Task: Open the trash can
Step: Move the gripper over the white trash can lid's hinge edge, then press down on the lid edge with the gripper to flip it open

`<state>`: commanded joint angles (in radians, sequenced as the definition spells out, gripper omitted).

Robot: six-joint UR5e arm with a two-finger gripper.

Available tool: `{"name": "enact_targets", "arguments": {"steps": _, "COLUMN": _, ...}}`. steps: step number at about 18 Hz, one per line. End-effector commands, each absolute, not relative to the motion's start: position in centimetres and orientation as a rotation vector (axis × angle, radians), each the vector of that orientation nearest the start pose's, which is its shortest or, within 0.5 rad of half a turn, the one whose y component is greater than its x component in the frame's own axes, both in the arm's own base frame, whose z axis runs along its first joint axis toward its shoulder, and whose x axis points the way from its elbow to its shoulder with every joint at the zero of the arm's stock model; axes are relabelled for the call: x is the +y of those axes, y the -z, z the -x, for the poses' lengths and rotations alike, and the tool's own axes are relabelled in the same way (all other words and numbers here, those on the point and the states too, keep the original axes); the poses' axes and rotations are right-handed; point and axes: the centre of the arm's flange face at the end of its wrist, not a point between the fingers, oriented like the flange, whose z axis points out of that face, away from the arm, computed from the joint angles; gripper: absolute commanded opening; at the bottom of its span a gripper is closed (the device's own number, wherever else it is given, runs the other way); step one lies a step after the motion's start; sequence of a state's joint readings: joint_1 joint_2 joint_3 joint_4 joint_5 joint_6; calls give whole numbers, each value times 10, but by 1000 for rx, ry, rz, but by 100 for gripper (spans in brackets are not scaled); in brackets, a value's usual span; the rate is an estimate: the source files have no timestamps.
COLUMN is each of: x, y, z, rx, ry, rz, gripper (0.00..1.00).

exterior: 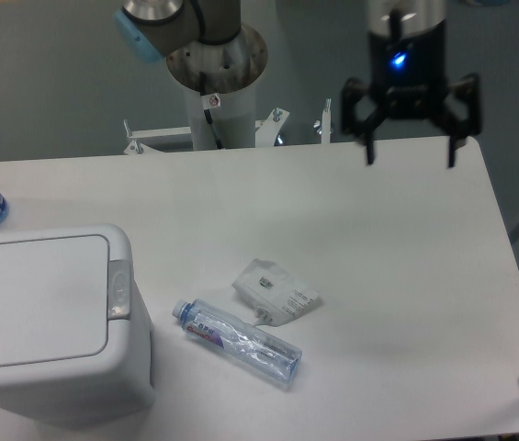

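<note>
the trash can, boxy smooth white plastic with rounded corners, sits at 8 o'clock on the table, its flat lid shut and its grey latch facing 3 o'clock, long axis left to right. the gripper hangs at 1 o'clock, jaws spread wide, holding nothing. a crushed clear bottle and a crumpled white packet lie near the centre, with bare tabletop between them and the gripper.

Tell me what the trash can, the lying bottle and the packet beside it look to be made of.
Trash can: apparently white plastic, smooth matte, moulded rounded corners, grey latch. Lying bottle: clear thin plastic, see-through and crinkled, blue cap. Packet: probably white plastic film or coated paper, creased with print; hard to tell which.
</note>
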<state>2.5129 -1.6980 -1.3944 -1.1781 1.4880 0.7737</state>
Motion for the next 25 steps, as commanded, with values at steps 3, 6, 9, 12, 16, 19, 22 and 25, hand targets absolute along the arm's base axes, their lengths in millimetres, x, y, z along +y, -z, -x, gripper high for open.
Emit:
{"name": "enact_targets", "arguments": {"steps": 3, "x": 494, "y": -539, "z": 352, "rx": -400, "ry": -281, "rz": 2729, "gripper": 100}}
{"name": "enact_targets", "arguments": {"steps": 6, "x": 532, "y": -525, "z": 325, "rx": -536, "ry": -199, "rz": 2702, "gripper": 100}}
{"name": "enact_targets", "arguments": {"steps": 9, "x": 567, "y": -518, "z": 306, "rx": -646, "ry": -133, "rz": 2591, "gripper": 100}}
{"name": "enact_targets", "arguments": {"steps": 12, "x": 585, "y": -517, "z": 296, "rx": -771, "ry": 63, "rz": 2460, "gripper": 100}}
{"name": "enact_targets", "arguments": {"steps": 16, "x": 591, "y": -509, "z": 287, "rx": -748, "ry": 192, "rz": 2446, "gripper": 100}}
{"name": "enact_targets", "arguments": {"steps": 19, "x": 595, "y": -503, "z": 285, "rx": -744, "ry": 206, "rz": 2455, "gripper": 100}}
{"name": "enact_targets", "arguments": {"steps": 22, "x": 598, "y": -490, "z": 279, "rx": -744, "ry": 220, "rz": 2480, "gripper": 100}}
{"name": "enact_targets", "arguments": {"steps": 25, "x": 598, "y": -485, "z": 277, "rx": -745, "ry": 222, "rz": 2487, "gripper": 100}}
